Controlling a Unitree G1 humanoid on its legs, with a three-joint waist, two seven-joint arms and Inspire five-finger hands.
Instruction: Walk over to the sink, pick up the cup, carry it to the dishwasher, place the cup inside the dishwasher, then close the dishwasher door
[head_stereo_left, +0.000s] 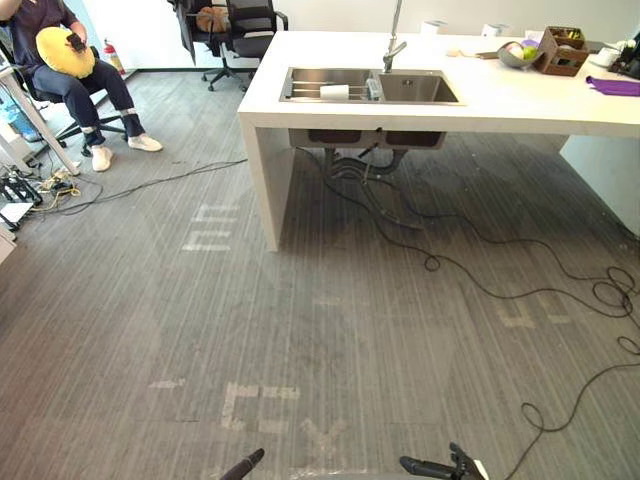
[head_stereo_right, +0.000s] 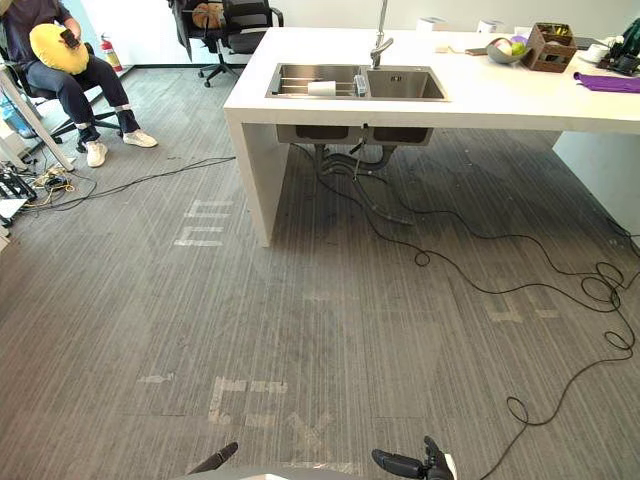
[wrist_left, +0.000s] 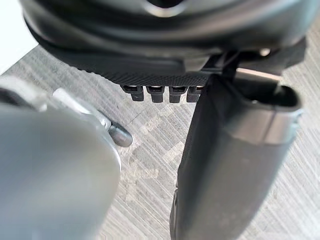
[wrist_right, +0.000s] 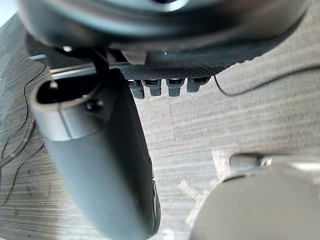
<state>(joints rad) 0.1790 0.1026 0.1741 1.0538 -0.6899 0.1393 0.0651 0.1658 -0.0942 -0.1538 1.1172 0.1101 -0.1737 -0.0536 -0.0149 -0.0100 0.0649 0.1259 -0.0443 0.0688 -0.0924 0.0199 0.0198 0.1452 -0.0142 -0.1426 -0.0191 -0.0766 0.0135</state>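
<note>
Nearest, the left robot hand (head_stereo_left: 243, 465) and the right robot hand (head_stereo_left: 440, 467) hang low over the carpeted floor (head_stereo_left: 300, 330), fingers loosely straight, with nothing in either. Farther on, black cables (head_stereo_left: 431, 262) trail from under the sink (head_stereo_left: 370, 101) across the floor toward the bench's right end. A foot could likely snag them on the walk in, so an approach toward the bench's (head_stereo_left: 480, 110) left corner looks safer. The cup (head_stereo_left: 334, 91), white, lies on its side on a wire rack in the left basin. It may roll away when touched, and the basin wall leaves little room for fingers. Toward the far right corner, a grey bowl (head_stereo_left: 512, 56) holds fruit, and a brown box (head_stereo_left: 562, 52) has contents too small to tell.
</note>
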